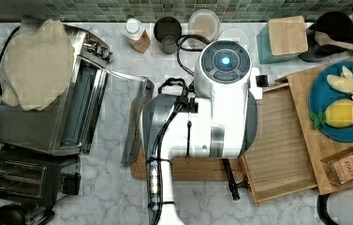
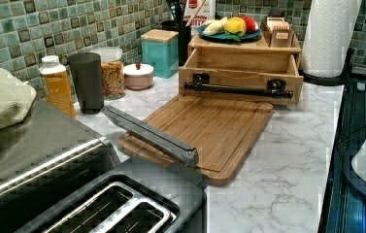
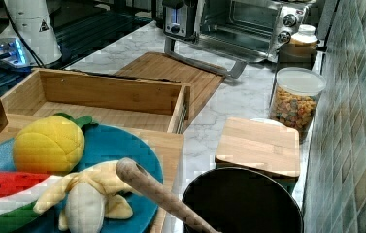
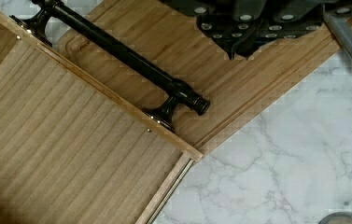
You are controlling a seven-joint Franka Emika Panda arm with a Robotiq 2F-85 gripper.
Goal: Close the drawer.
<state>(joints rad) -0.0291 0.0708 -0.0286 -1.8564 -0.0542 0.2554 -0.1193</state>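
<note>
The drawer (image 1: 282, 140) is a shallow light-wood tray with a ribbed bottom, pulled out of its wooden stand (image 1: 305, 84) toward the top view's left. It stands open in the left view (image 2: 241, 65) and the right view (image 3: 98, 97) too. Its dark bar handle (image 4: 127, 58) runs along the front edge (image 2: 234, 89), over the edge of a brown cutting board (image 2: 205, 126). My gripper (image 4: 234, 46) hovers above the cutting board, just off the handle's end and apart from it, fingers together with nothing between them. In the top view the white arm (image 1: 221, 93) covers it.
A toaster oven (image 1: 71, 108) with its door (image 1: 136, 119) folded down reaches the cutting board's far end. A black toaster (image 1: 24, 176) sits beside it. On the stand lies a blue plate (image 1: 321, 124) of toy fruit. Jars (image 2: 108, 70) line the tiled wall; a paper towel roll (image 2: 328, 34) stands beside the stand.
</note>
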